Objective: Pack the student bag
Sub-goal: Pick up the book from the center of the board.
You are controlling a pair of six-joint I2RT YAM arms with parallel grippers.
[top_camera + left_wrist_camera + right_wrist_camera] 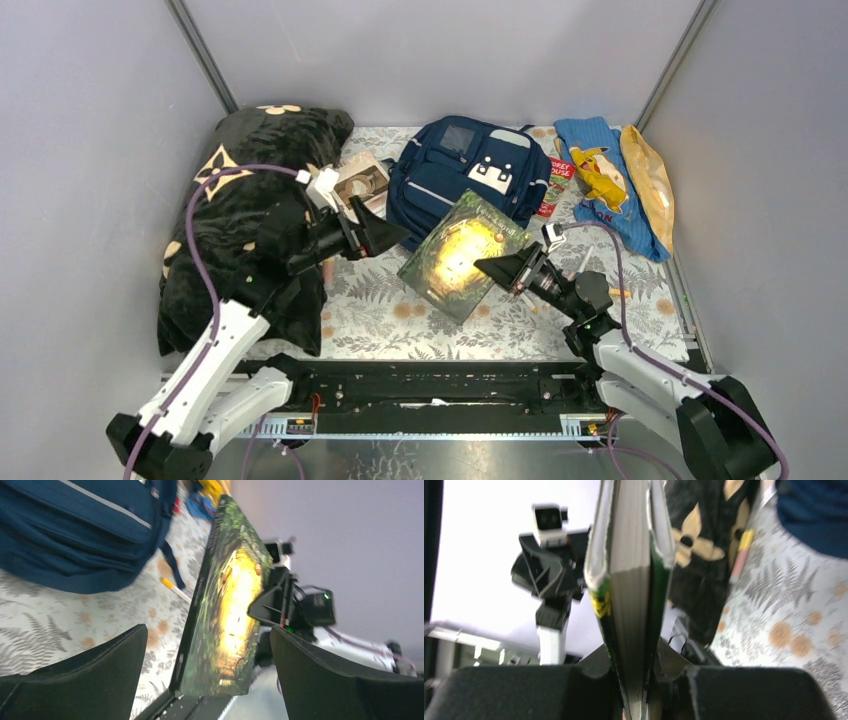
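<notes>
The right gripper (639, 675) pinches the green book's (630, 580) edge between its jaws. The left gripper (207, 630) is spread wide, with the book beyond its fingertips and no visible contact.

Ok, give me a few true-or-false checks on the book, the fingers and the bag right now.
The right fingers are clamped on the green book. True.
The left fingers grip the book too. False: they stand open, not closed on it.
The book is inside the student bag. False: it is outside, held up near the bag's front.
The black blanket lies to the left of the bag. True.
</notes>
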